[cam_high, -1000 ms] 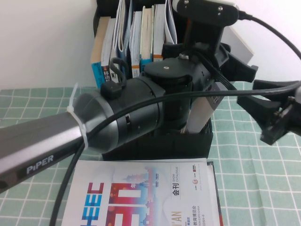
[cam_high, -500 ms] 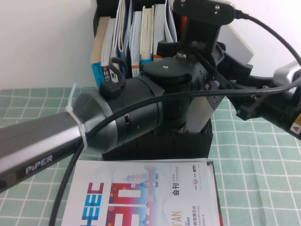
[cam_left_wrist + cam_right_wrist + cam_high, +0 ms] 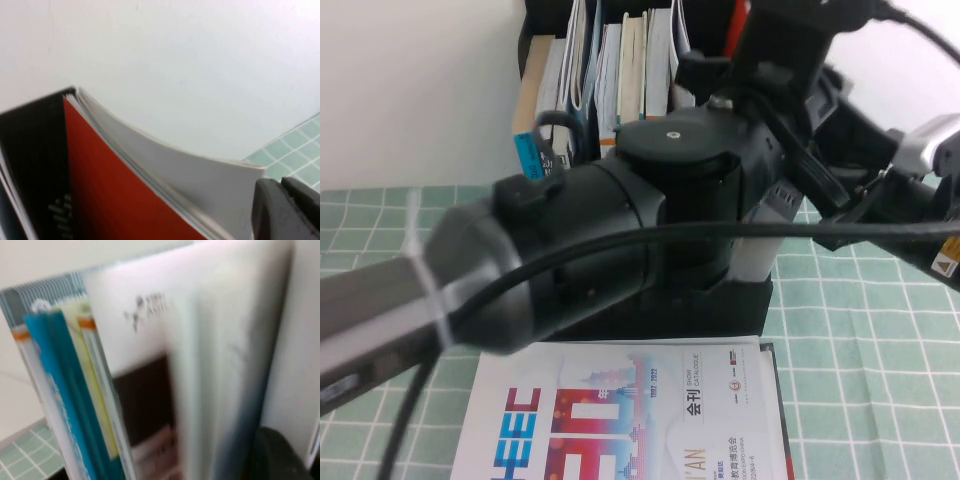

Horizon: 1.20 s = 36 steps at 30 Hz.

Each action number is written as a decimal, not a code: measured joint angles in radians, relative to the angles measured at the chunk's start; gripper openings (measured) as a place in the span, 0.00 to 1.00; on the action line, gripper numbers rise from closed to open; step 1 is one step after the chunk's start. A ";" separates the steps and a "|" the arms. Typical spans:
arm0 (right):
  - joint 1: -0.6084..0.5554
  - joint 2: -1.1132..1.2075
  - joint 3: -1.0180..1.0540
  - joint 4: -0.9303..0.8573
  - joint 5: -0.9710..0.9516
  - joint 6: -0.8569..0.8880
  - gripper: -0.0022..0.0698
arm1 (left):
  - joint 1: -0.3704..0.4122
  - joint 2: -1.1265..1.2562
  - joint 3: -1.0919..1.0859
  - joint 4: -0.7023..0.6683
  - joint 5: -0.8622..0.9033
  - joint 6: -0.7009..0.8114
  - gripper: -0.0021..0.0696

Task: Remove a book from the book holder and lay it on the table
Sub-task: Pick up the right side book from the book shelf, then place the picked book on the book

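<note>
The black book holder (image 3: 740, 300) stands at the back of the table (image 3: 860, 380), packed with upright books. The book (image 3: 150, 325), white-covered with a small picture and title, stands at the holder's right end, and shows in the high view as a white strip (image 3: 756, 250). My right gripper (image 3: 267, 452) is shut on the book's edge; only one dark finger shows. The right arm (image 3: 920, 215) reaches in from the right. My left gripper (image 3: 281, 190) is shut, its fingers pressed together beside the white pages of a red-covered book (image 3: 115, 190). The left arm (image 3: 600, 250) hides the holder's middle.
A white magazine with big blue-and-red letters (image 3: 630, 420) lies flat on the checked cloth in front of the holder. Black cables (image 3: 620, 245) run across the left arm. A white wall rises behind the holder.
The right arm has swung in from the right to the holder's right end and its gripper has shut. The left arm has lifted and shifted, coming closer to the camera.
</note>
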 joint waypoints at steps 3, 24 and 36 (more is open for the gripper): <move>0.000 -0.055 0.000 0.023 0.008 -0.026 0.05 | -0.042 -0.064 0.000 0.000 -0.006 0.047 0.03; 0.000 -0.675 -0.087 -0.395 0.319 -0.093 0.05 | -0.382 -0.667 0.000 0.000 -0.709 0.297 0.03; 0.032 -0.801 -0.125 -0.852 0.166 0.440 0.05 | -0.644 -0.924 0.104 0.000 -0.863 0.303 0.03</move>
